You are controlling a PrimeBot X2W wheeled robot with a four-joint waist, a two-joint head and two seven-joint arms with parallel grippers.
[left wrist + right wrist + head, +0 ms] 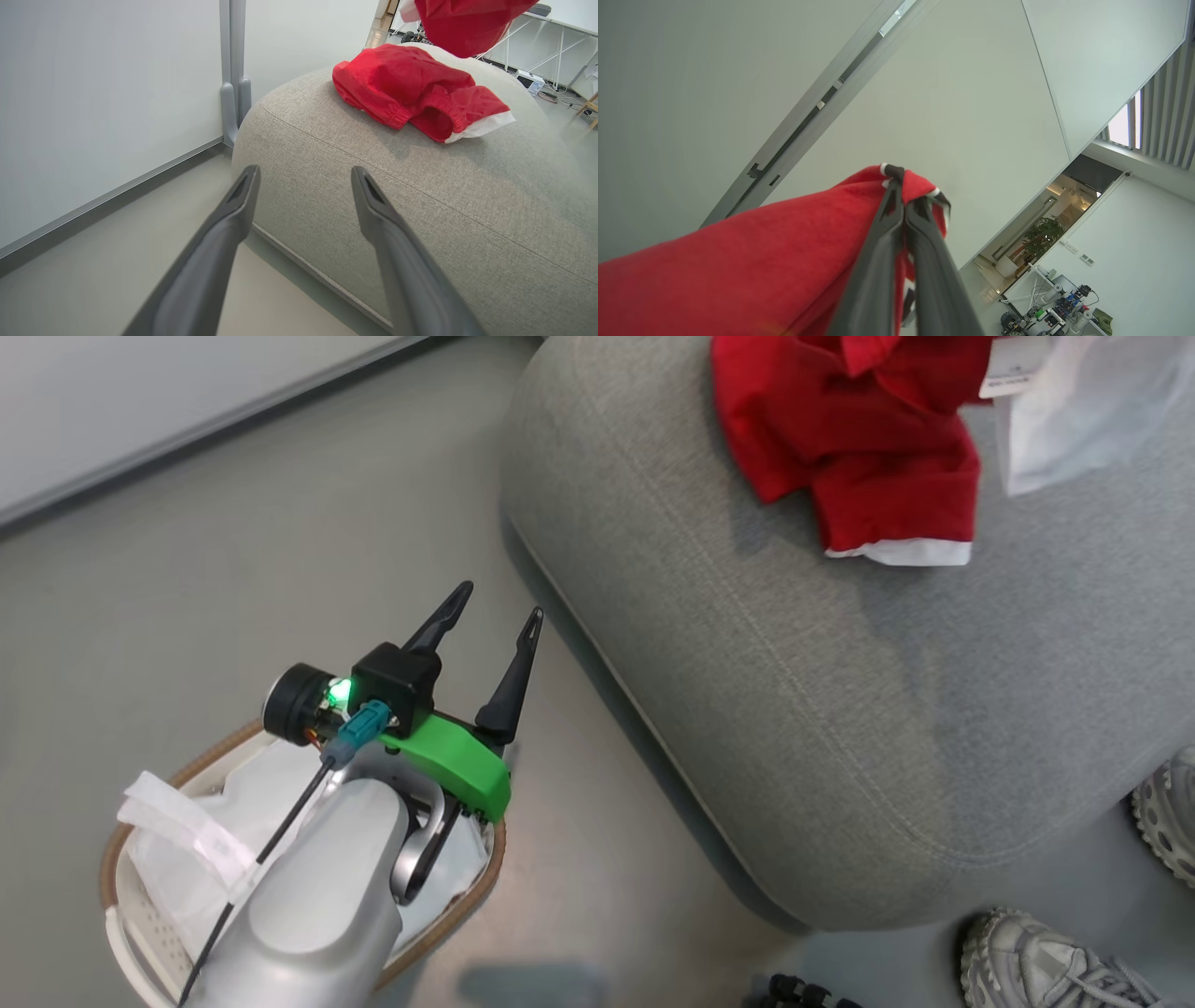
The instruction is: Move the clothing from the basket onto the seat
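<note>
Large grey fabric-upholstered seat cushion (840, 728) lies ahead and right of the left gripper (498, 602), whose fingers are spread and empty. Oval cream perforated plastic basket with brown woven rim (105, 877) sits under that arm, behind the fingertips, with a white sheet liner (187, 896) inside. Crumpled bright red garment (840, 439) rests on the seat, well beyond those fingers. Right gripper (906, 196) is clamped on a red jersey with white-black trim (738, 280), which drapes back from its tips.
</note>
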